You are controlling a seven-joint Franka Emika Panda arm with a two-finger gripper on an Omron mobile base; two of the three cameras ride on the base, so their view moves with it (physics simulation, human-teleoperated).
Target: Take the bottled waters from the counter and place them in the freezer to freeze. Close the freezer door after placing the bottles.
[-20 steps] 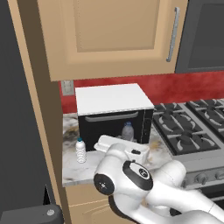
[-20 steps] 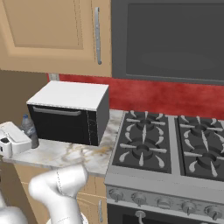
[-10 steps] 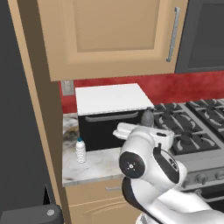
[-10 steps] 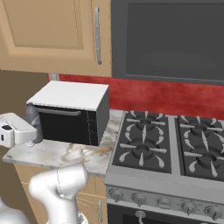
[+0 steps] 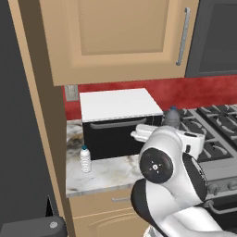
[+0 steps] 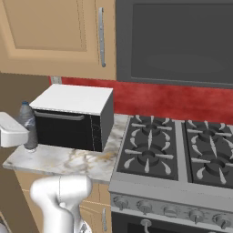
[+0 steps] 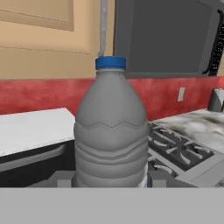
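Grey bottle is clamped in my gripper mid-frame; clear bottle waits lower left on the counter, freezing not begun.

Bottled waters: two — a clear-white bottle on the counter, and a grey bottle with a blue cap.
Countertop ovens: one black-fronted oven with a white top.
Gas stovetops: one stovetop; four burners can be counted on it in the right base view.
Wall cabinet doors: one tan cabinet door with one bar handle.
Wall outlets: one outlet on the red backsplash, left base view.
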